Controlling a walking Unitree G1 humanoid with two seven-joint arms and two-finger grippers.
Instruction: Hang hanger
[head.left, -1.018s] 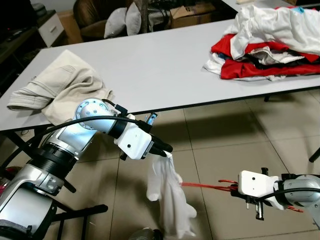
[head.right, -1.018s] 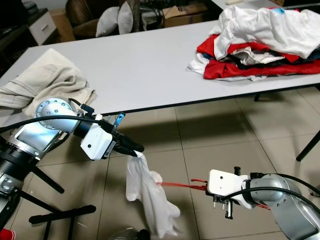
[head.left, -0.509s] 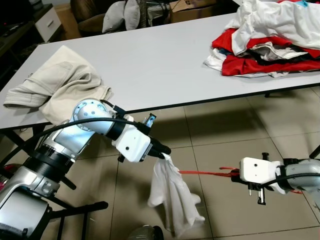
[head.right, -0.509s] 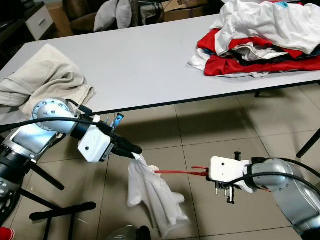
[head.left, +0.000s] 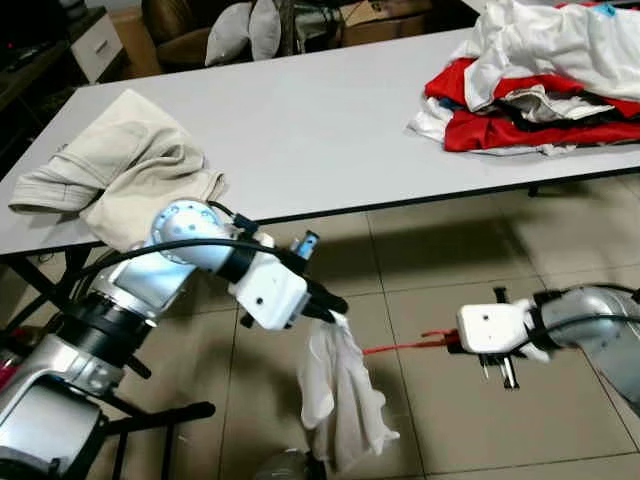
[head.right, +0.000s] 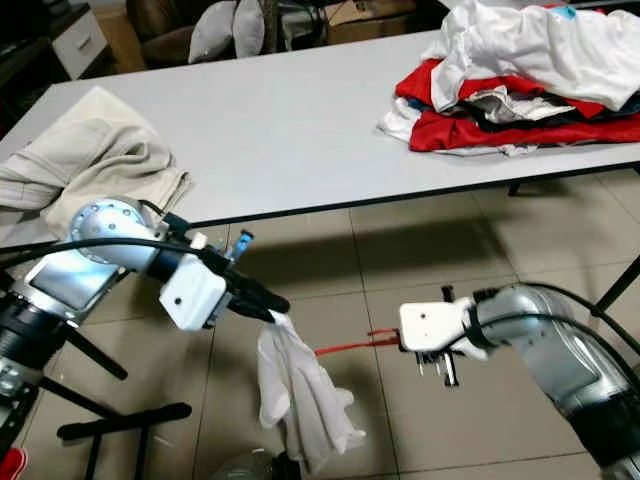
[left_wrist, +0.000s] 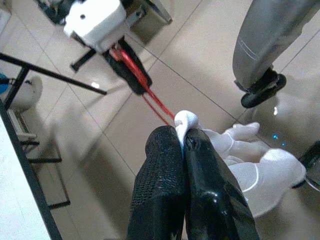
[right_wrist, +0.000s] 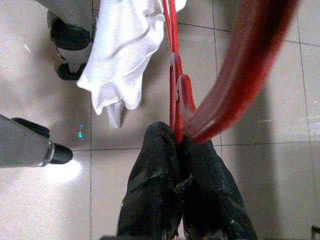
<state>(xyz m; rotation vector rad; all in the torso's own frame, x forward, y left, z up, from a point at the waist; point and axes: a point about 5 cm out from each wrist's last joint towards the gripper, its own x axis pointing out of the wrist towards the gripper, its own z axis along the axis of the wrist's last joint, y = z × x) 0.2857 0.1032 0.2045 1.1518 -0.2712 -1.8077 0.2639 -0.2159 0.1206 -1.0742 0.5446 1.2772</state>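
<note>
Two grippers | left gripper (left_wrist: 182, 142) pinches white garment (head.left: 340, 395) | right gripper (right_wrist: 177, 145) clamps red hanger (head.right: 345, 348)

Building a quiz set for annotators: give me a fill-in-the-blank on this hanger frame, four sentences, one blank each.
1. The left end effector is shut on a white ____.
2. The right end effector grips a hanger whose colour is ____.
3. The beige trousers lie on the ____.
4. The clothes pile sits at the table's far ____ end.

Missing words: garment; red; table; right
</note>
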